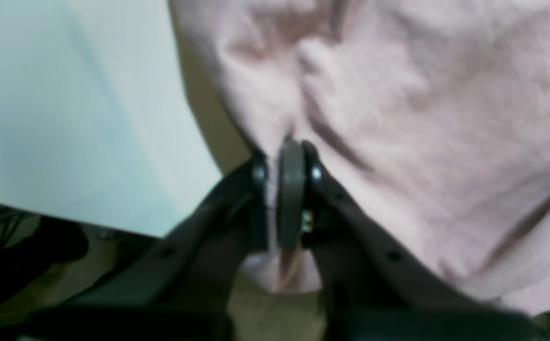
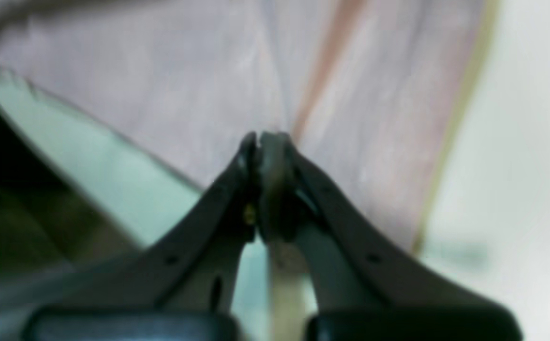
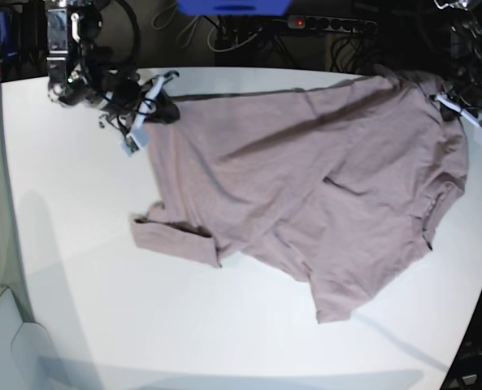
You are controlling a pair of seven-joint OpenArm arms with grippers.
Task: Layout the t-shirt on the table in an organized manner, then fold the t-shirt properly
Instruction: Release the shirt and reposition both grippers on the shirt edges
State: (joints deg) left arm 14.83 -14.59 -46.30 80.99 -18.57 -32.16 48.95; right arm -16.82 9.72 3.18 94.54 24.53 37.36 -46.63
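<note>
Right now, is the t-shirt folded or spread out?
Spread out but not flat: the t-shirt is wrinkled on the table, with one sleeve bunched.

White table (image 3: 78,268), smooth, curved edge along the near and right sides. Directly on it: mauve t-shirt (image 3: 306,179), spread wide but wrinkled, reaching from well right of the far-left corner to the right edge, one sleeve folded at mid-left and a flap pointing toward the near edge. Left and near portions of the tabletop bare.
</note>
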